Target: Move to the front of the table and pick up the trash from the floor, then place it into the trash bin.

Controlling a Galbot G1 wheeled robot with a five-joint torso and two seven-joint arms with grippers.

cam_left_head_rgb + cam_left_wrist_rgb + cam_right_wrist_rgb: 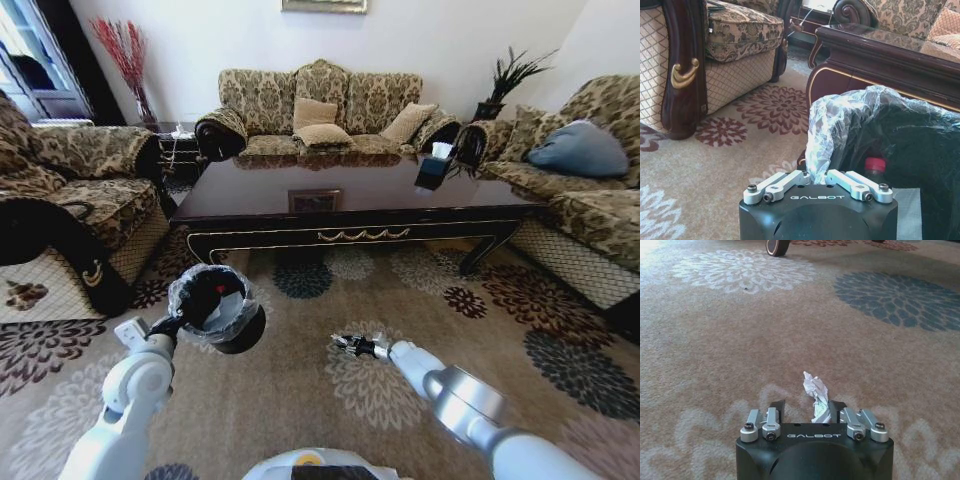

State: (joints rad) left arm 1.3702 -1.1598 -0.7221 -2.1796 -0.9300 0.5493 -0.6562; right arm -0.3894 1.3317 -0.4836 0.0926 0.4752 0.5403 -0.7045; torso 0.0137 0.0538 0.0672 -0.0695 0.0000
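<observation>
In the head view we see the table (350,205) at twelve o'clock, sofas around, our left hand (172,323) clamping the trash bin (215,305) rim. Left wrist: a red-capped bottle (875,170) inside the bin. Right wrist: our right hand (807,412) holds open fingers around crumpled tissue (816,392) above the carpet (740,340).

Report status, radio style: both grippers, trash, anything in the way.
Left gripper shut on bin liner, bin lifted. Right gripper low over carpet, fingers around tissue. Bottle in bin. Nothing in the way.
</observation>
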